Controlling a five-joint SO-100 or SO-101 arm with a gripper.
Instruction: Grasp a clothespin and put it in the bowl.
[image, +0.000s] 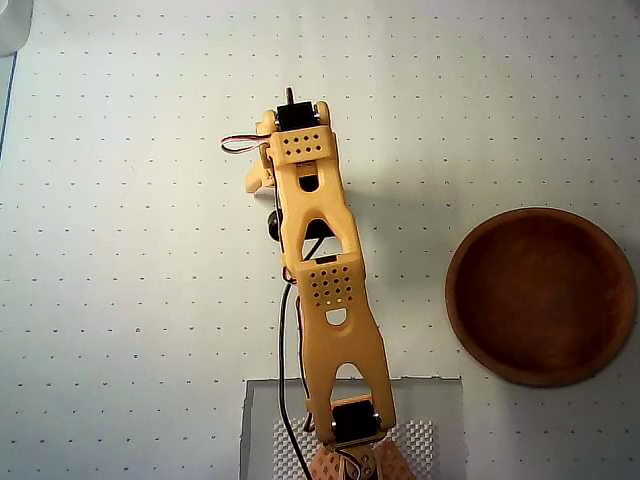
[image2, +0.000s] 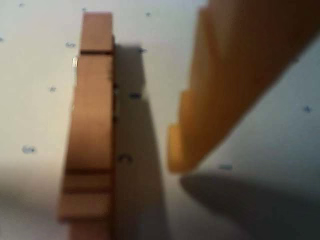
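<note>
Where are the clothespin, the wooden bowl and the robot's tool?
clothespin (image2: 90, 125): wrist view, middle of its top slat.
bowl (image: 541, 296): overhead view, bare inner floor.
tool (image2: 215, 95): wrist view, the one orange finger showing.

No readable text, labels, brands or numbers in either view, only a plain dot grid on the white mat (image: 120, 250), wrist view perhaps too blurred to tell
</note>
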